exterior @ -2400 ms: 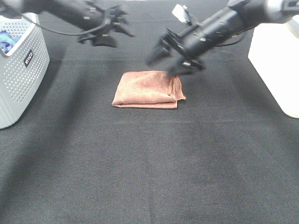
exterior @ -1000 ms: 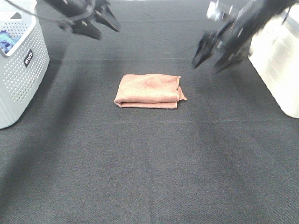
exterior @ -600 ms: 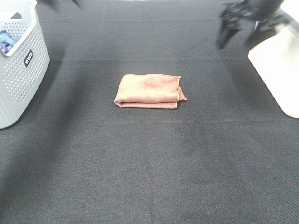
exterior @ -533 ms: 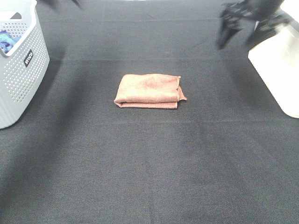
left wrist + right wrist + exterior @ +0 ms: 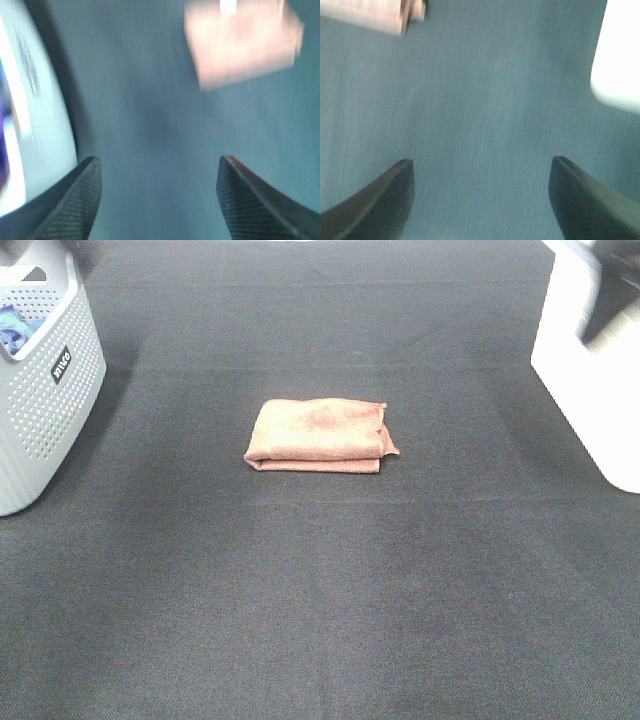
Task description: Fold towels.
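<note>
Ahead of both jaws: your reddish-brown folded microfibre towel point(image 5: 318, 435), well clear.
Left gripper point(image 5: 157, 192): jaws apart, empty.
Right gripper point(image 5: 480, 192): jaws apart, empty.

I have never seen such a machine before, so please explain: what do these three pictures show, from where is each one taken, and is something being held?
The machine is a robot with two arms, each ending in a two-fingered gripper. One picture comes from a camera mounted high above a table covered in black cloth. There a reddish-brown towel lies folded in the middle, a grey perforated basket stands on the left and a white box on the right. The other two pictures come from cameras on the arms' wrists, and both are blurred. The left gripper and the right gripper are both open over the cloth and hold nothing.
</note>
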`<state>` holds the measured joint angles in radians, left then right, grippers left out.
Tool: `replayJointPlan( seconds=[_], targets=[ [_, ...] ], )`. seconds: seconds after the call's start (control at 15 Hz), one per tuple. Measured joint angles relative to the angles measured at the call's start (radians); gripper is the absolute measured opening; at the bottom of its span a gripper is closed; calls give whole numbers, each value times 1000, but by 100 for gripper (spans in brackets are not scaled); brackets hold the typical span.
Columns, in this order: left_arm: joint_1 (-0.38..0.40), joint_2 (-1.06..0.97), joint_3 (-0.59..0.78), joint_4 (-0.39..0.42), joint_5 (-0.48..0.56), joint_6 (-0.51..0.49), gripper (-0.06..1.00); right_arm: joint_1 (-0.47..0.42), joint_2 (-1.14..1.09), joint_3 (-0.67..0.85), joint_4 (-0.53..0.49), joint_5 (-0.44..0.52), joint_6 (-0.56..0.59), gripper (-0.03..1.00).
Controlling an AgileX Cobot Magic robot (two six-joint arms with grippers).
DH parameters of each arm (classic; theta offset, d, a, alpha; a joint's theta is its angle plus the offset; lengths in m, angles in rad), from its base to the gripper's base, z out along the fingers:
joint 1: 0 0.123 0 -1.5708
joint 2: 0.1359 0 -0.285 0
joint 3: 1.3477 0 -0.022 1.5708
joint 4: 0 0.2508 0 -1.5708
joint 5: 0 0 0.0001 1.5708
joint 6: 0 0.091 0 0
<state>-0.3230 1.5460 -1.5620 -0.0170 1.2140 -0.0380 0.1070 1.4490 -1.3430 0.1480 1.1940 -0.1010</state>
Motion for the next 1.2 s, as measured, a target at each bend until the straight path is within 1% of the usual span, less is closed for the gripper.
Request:
replayJointPlan(
  seconds=[0.13, 0.2, 0.27, 0.33, 0.4, 0.53, 0.67, 0.73, 0.8, 0.87, 1.0, 1.07, 1.13, 1.2],
  targets=[
    [0, -149, 204, 7, -1, -21, 64, 0, -136, 162, 2, -27, 0, 71],
    [0, -235, 313, 9, -1, -27, 64, 0, -252, 305, 2, -52, 0, 71],
    [0, -361, 467, 9, -3, -30, 64, 0, -325, 391, 1, -69, 0, 71],
    [0, -443, 561, 9, -11, -30, 64, 0, -400, 476, -2, -84, 0, 71],
    [0, -443, 561, 9, -11, -30, 64, 0, -400, 476, -2, -84, 0, 71],
    [0, -625, 745, 9, -38, -33, 64, 0, -572, 648, -6, -88, 0, 71],
    [0, -801, 896, 9, -60, -33, 64, 0, -761, 798, -14, -107, -1, 71],
    [0, -921, 980, 9, -64, -29, 64, 0, -844, 825, -17, -110, -9, 71],
    [0, -997, 1017, 9, -70, -18, 64, 0, -923, 829, -17, -122, -36, 71],
    [0, -1051, 1025, 8, -90, -5, 64, 0, -988, 829, -16, -124, -62, 71],
    [0, -1154, 1042, 8, -136, 58, 64, 0, -1091, 831, -16, -124, -82, 71],
    [0, -1183, 1056, -2, -145, 90, 64, 0, -1125, 832, -16, -124, -84, 71],
    [0, -1205, 1060, -32, -152, 138, 64, 0, -1148, 832, -16, -124, -85, 71],
    [0, -1207, 1060, -44, -153, 157, 64, 0, -1149, 832, -16, -125, -85, 71]
  ],
)
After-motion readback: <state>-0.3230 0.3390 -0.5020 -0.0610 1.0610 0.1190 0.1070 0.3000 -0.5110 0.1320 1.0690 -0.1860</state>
